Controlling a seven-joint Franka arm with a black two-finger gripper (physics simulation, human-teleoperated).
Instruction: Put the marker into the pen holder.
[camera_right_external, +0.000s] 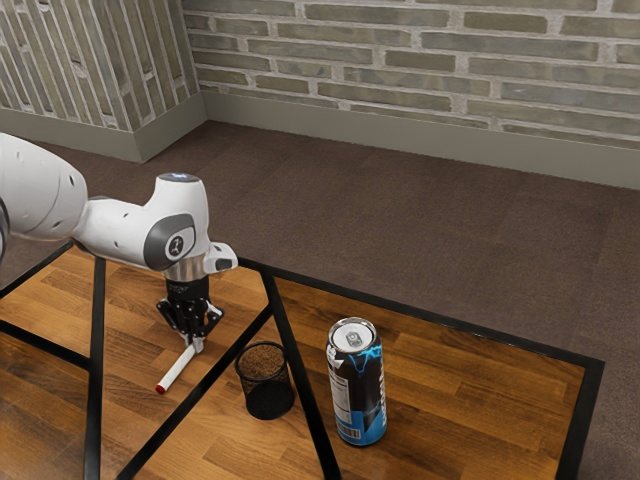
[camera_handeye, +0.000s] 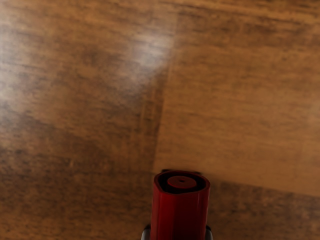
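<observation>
Gripper (camera_right_external: 197, 346) seen low over the wooden table (camera_right_external: 460, 390), pointed downward. Its fingers are drawn close together, parted only by the width of the marker (camera_right_external: 178, 369), which is gripped between them from both sides. The marker is held at a slant: its white barrel is run from the fingertips toward the exterior view's lower left and is ended there in red. Whether the tabletop is touched by that red end cannot be told.

In the wrist view, the marker's red end is seen close up, dark and recessed at its face, with a bit of finger pressed to each side; wood grain is spread beyond.

Pen holder, a black mesh cup, (camera_right_external: 268, 398) noted upright on the table, near the gripper, toward the exterior view's right. The marker is held outside it, well clear of its rim. A slanting black strip (camera_right_external: 200, 389) is laid between the two.

Beyond the pen holder, farther toward the exterior view's right, a tall drink can (camera_right_external: 358, 390), marked in black and blue, is stood upright. The table is backed by brown floor (camera_right_external: 400, 230) and a brick wall (camera_right_external: 400, 60).
</observation>
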